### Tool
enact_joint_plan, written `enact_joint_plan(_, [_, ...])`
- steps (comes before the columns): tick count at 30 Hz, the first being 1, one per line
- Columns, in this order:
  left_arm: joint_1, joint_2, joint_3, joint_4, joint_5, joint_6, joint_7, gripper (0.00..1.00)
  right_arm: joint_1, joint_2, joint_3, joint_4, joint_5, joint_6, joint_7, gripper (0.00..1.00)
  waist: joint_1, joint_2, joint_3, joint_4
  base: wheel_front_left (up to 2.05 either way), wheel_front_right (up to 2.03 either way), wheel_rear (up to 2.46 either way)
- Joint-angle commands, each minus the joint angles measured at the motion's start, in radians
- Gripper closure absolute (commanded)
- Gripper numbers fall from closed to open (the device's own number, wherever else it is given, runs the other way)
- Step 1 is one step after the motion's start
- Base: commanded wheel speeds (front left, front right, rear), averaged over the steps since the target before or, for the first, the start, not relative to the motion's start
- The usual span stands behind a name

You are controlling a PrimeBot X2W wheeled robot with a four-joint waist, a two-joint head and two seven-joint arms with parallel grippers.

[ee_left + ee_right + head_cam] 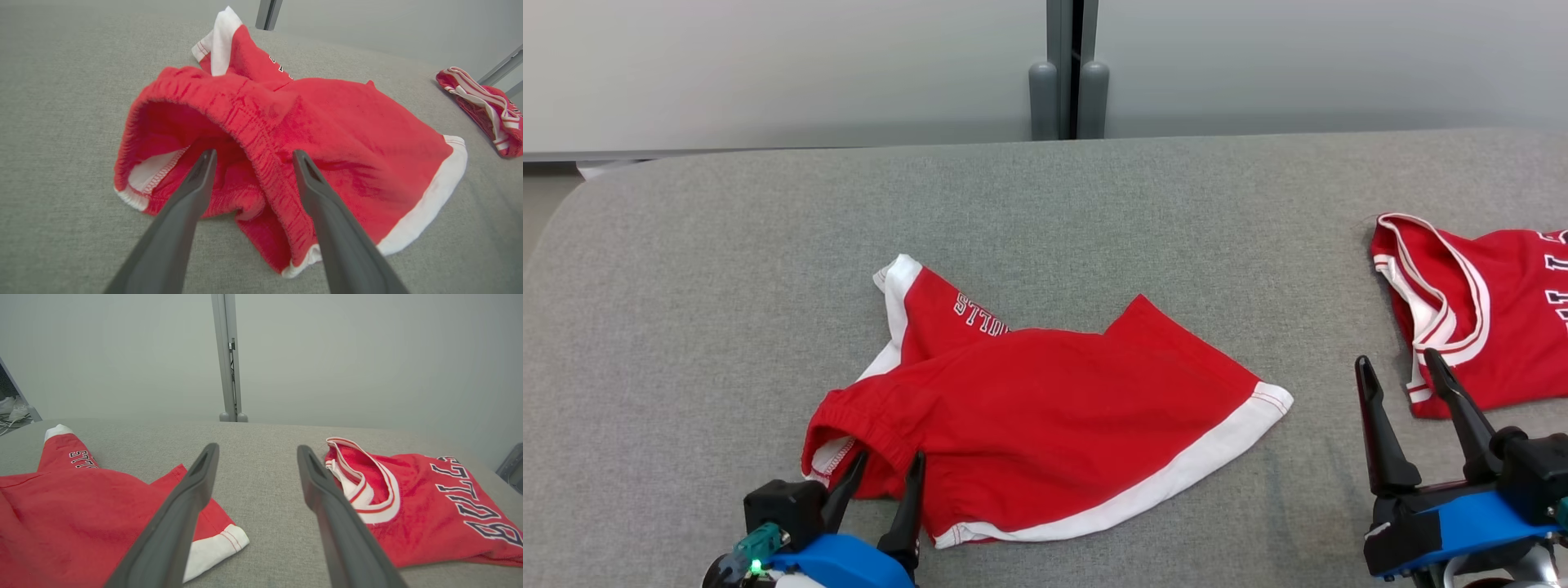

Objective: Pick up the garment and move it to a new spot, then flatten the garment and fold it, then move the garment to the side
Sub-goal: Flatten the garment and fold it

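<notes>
Black fingers of the left gripper (888,461) stood spread wide and empty either side of the ribbed elastic waistband (253,134) of the soft red shorts (1045,408) with white hem bands, rumpled on the grey woven tabletop (1094,229), their long axis running right and slightly far from this nearer pincer. The right gripper (1396,363), also open, hovered beside a red striped-trim jersey (1494,327).

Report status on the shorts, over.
Left gripper open, astride the waistband of the shorts, nothing gripped yet. Right gripper open, empty. Shorts rumpled on the grey table. Jersey at right, apart from them.
</notes>
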Motion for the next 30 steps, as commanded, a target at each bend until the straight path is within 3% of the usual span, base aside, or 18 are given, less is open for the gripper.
enact_joint_plan(1, [-0.021,-0.007,0.007,0.013,-0.011,-0.009,-0.006,0.00,-0.014,0.002,0.002,0.000,0.007,0.000,-0.005,0.00,0.0000,0.0000,0.008,0.001,0.00,0.00,0.00])
enact_joint_plan(2, [-0.031,-0.013,0.012,0.020,-0.020,-0.019,-0.015,0.00,-0.017,0.002,0.003,0.000,0.008,0.000,-0.004,0.00,0.0000,0.0000,0.011,0.000,0.00,0.00,0.00])
enact_joint_plan(3, [-0.045,-0.008,0.015,0.032,-0.011,-0.023,-0.023,0.55,-0.019,0.002,0.005,0.000,0.009,0.000,-0.004,0.00,0.0000,0.0000,0.015,-0.002,0.00,0.00,0.00])
enact_joint_plan(4, [-0.054,-0.006,0.020,0.046,-0.010,-0.026,-0.032,1.00,-0.021,0.003,0.009,0.000,0.011,0.000,-0.004,0.00,0.0000,0.0000,0.018,-0.006,0.00,0.00,0.00])
enact_joint_plan(20, [-0.373,0.026,0.065,0.304,0.035,-0.113,-0.103,1.00,-0.074,0.006,0.006,0.029,0.033,0.000,-0.028,0.00,0.0000,0.0000,0.111,-0.071,0.00,0.00,0.00])
enact_joint_plan(25, [-0.444,0.009,0.069,0.392,0.026,-0.139,-0.114,1.00,-0.088,0.008,0.003,0.043,0.037,0.000,-0.040,0.00,0.0000,0.0000,0.129,-0.081,0.00,0.00,0.00])
enact_joint_plan(26, [-0.451,0.005,0.068,0.412,0.023,-0.146,-0.116,0.83,-0.088,0.008,0.003,0.046,0.037,0.000,-0.042,0.00,0.0000,0.0000,0.129,-0.081,0.00,0.00,0.00])
enact_joint_plan(27, [-0.456,0.000,0.068,0.428,0.019,-0.149,-0.123,0.36,-0.089,0.008,0.003,0.049,0.037,0.000,-0.043,0.00,0.0000,0.0000,0.129,-0.082,0.00,0.00,0.00])
enact_joint_plan(28, [-0.456,-0.006,0.066,0.442,0.016,-0.154,-0.129,0.00,-0.090,0.009,0.003,0.052,0.036,0.000,-0.043,0.00,0.0000,0.0000,0.127,-0.081,0.00,0.00,0.00])
enact_joint_plan(30, [-0.441,-0.019,0.063,0.462,0.012,-0.157,-0.146,0.00,-0.085,0.009,-0.001,0.057,0.035,0.000,-0.042,0.00,0.0000,0.0000,0.119,-0.077,0.00,0.00,0.00])
